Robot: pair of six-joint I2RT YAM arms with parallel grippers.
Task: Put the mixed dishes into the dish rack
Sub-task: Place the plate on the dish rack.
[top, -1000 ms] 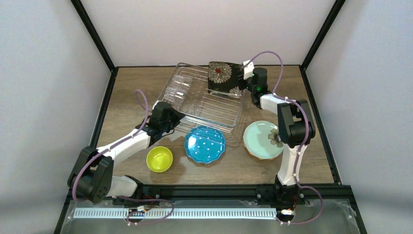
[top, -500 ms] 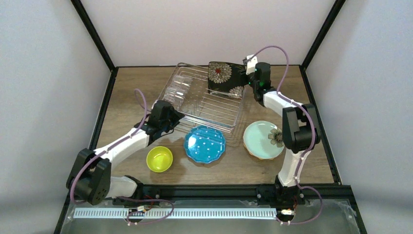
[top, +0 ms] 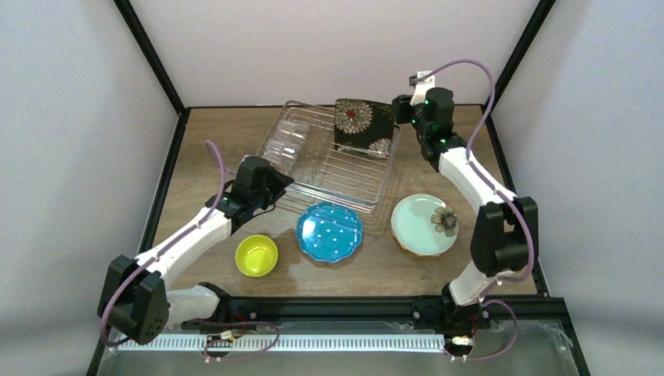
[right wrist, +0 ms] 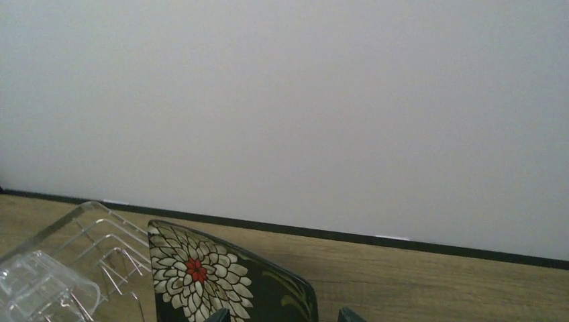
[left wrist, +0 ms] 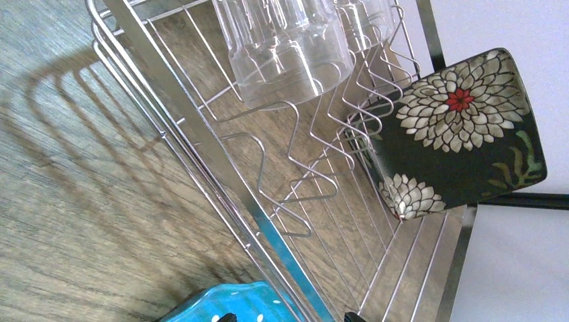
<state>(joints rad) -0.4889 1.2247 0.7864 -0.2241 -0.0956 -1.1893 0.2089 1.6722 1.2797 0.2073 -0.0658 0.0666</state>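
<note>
Floral plate [top: 362, 125] is in. It stands on edge between the prongs at the far right end of the rack [top: 337, 176], just left of the right pincer [top: 402, 110] and a bit below it. That pincer's jaws are spread wide with nothing in them. From above it looks clear of the plate's edge, but only barely.

So my read is the step right now is backing out clean. I'd lift straight up and away to the right before swinging anywhere. A sideways brush could tip the plate out of its slot, since only thin wires prop it up.

The left pincer [left wrist: 288, 316] is also wide and empty, hanging over the rack's near rim. The glass [left wrist: 288, 47] lies on its side in the rack straight ahead of it, and the teal plate [left wrist: 235, 305] sits on the table right by its fingertips. That looks like the obvious next grab.

The teal plate lies flat, so I'd come in low at its wavy rim and get one finger under it. Then stand it in a free slot beside the floral one, well off the glass.

The bowl [top: 256, 255] is back toward the left arm's base. The mint plate [top: 423, 225] is well back from the right pincer.
</note>
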